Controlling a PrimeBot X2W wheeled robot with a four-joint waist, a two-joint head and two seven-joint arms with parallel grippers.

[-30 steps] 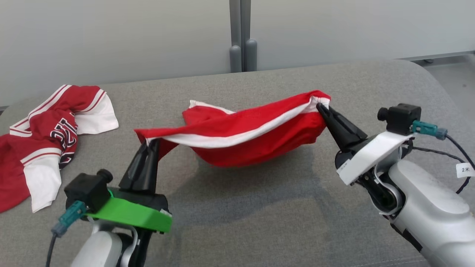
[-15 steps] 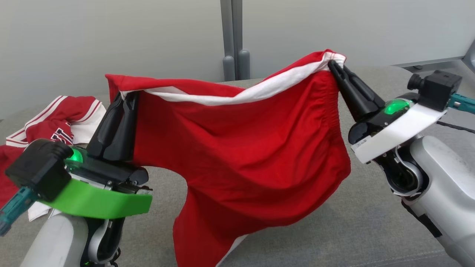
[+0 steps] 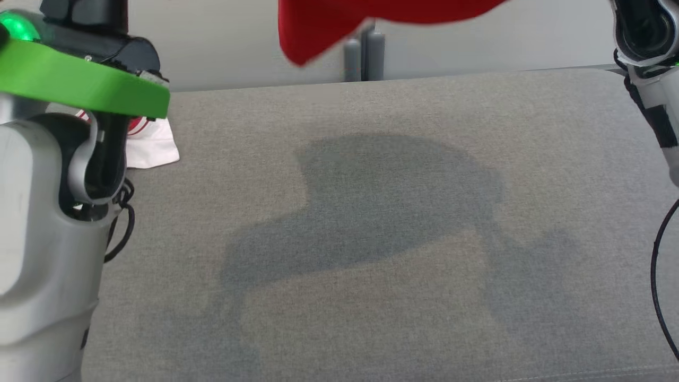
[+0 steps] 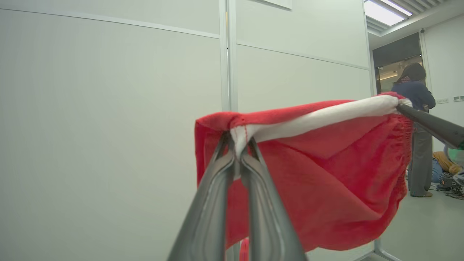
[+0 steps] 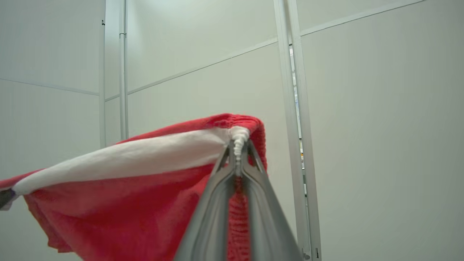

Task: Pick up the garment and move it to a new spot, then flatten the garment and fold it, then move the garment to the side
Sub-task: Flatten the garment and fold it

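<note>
Jaws of left gripper (image 4: 238, 143) nearly closed, just a sliver between them, pinching one end of the white band (image 4: 319, 117) of the garment (image 4: 326, 174). White cloth bunched between the two tips, red edge folded over just above them. Jaws of right gripper (image 5: 238, 149) likewise narrow, clamped on the other end of the same band, with gathered white elastic squeezed between the tips and red ribbed cloth running down between the fingers. In left wrist view, one dark right finger (image 4: 431, 127) reaching in from the right edge and touching the band's far end.

Garment held up in the air between both grippers, its band stretched almost straight from one to the other and the red body hanging below in a loose sag. In head view, garment (image 3: 318, 26) cut off by the top edge, well above the grey cushion (image 3: 371, 318) and apart from it. Broad shadow (image 3: 382, 207) on the cushion underneath. Left arm (image 3: 32, 212) with green plate (image 3: 85, 85) at the left edge, right arm (image 3: 644, 58) at the top right, both running up past the top edge. Behind the left arm, on the cushion, a corner of a second red-and-white shirt (image 3: 154, 148), well apart from the held garment. Pale wall panels (image 4: 108, 127) behind. A person (image 4: 417, 94) standing far off at the right in left wrist view.
</note>
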